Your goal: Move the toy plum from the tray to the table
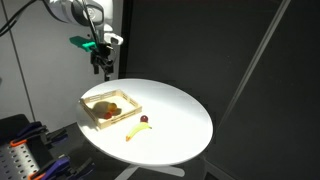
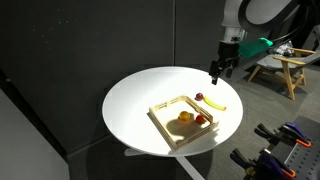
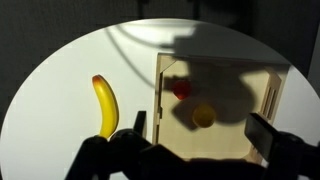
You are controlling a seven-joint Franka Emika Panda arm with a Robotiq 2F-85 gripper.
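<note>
Bare table [image 1: 180, 122] beyond tray [image 1: 122, 118], banana [image 1: 136, 131] just beside its rim

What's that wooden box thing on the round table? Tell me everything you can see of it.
The tray is shallow, square, of light wood with low raised rims and a pale floor. It lies flat on the white table, near its edge. Inside lie a red toy fruit and an orange-yellow toy fruit. The claw hangs clear of it.

Tray [image 1: 120, 119] was pale bare wood, matt. Table [image 1: 175, 120] top was smooth white with a faint sheen. Banana [image 3: 105, 105] appeared to be glossy yellow plastic. Gripper [image 1: 101, 70] was matt black.
</note>
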